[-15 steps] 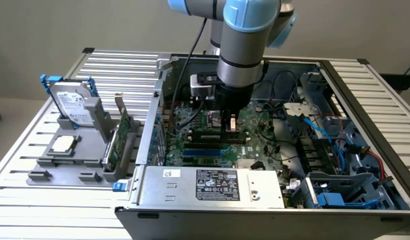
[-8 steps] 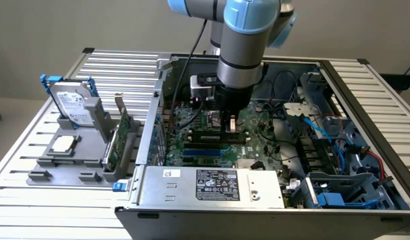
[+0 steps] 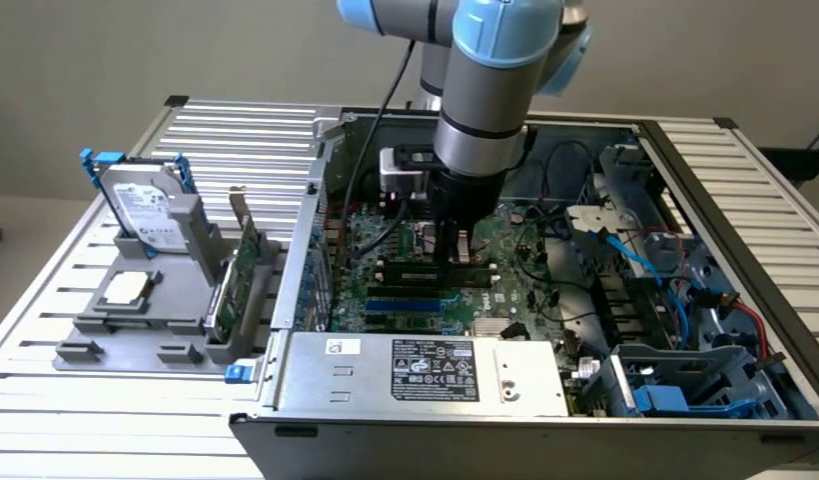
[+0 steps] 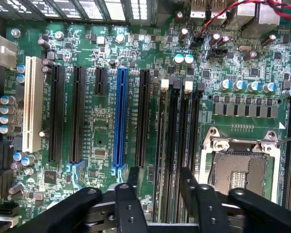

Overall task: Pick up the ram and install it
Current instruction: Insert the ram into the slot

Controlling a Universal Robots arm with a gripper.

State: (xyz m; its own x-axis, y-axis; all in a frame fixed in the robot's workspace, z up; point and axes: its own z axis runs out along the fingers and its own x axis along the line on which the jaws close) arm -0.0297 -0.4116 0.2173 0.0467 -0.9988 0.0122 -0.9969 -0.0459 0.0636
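Entry: gripper (image 3: 459,256) low over mobo RAM slots, fingers (image 4: 129,204) apart, nothing clamped.
Ram (image 3: 436,270) directly under gripper in slot area, long axis along the exterior view's left-right; seated or not, can't tell. Surface: motherboard (image 4: 99,131) inside open PC case (image 3: 543,440) on slatted desk (image 3: 236,130); hard drive (image 3: 142,210) at the exterior view's left.

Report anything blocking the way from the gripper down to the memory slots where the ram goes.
Nothing visible blocks it. The open gripper hangs right above the memory slots, and the ram is already in the slots under it. The black cable runs clear of them, toward the exterior view's left.
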